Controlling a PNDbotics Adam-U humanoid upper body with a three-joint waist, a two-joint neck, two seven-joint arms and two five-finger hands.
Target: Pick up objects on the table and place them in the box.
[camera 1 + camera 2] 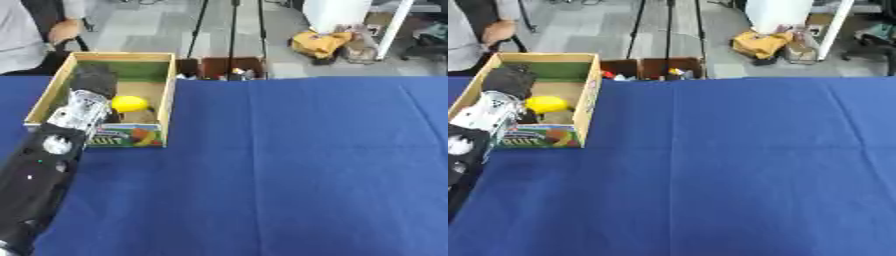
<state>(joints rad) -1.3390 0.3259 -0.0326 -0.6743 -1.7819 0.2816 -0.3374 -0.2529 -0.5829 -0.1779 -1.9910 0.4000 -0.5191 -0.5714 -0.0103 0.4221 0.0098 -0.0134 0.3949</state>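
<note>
Left hand inside the box at the table's far left

The left hand (pixel 507 79), black, reaches over the near wall into the cardboard box (pixel 588 95), its silver wrist above the printed front panel. A yellow object (pixel 546 104) lies in the box just to the hand's right, nearer the camera. To the right of the hand and box spreads the blue tablecloth (pixel 728 165).

One box (pixel 165 107), one yellow object (pixel 129 103) inside, one hand (pixel 94 80), one blue table (pixel 289 165).
</note>
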